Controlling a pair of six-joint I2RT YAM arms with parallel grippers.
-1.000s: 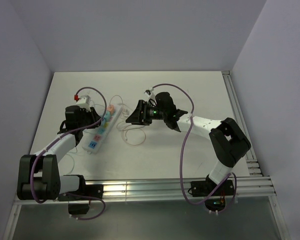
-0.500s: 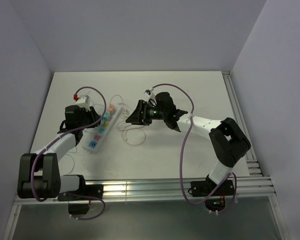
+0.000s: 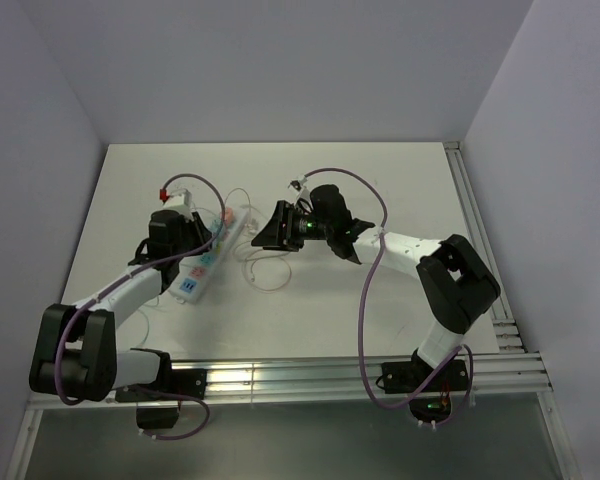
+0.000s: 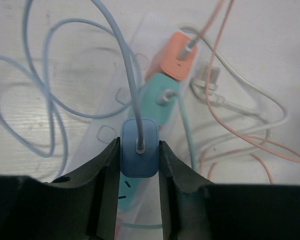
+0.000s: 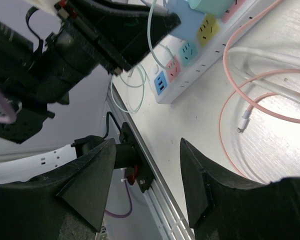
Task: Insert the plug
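The white tabletop [image 3: 380, 190] carries everything you are working with. On its left half lies a long white power strip [image 3: 206, 262], set at a slant, with coloured sockets along its length. Thin loops of pale blue cable [image 4: 50, 100] and pink cable [image 4: 250, 145] lie over and beside the strip.

Your left tool [image 4: 139, 150] is closed narrowly on the blue plug [image 4: 140, 131], one dark finger pressed to each of its long sides. That plug is a small rounded block, mid-blue, with a pale blue lead running out of the middle of its top face. It sits directly over the strip, next in line after a teal plug [image 4: 162, 100] and an orange plug [image 4: 177, 55] that are on the strip. You cannot tell from these views whether its pins are in a socket.

Your right tool [image 5: 147, 165] hangs near the strip, just to its right, above the pink cable, with its fingers spread wide and nothing between them.
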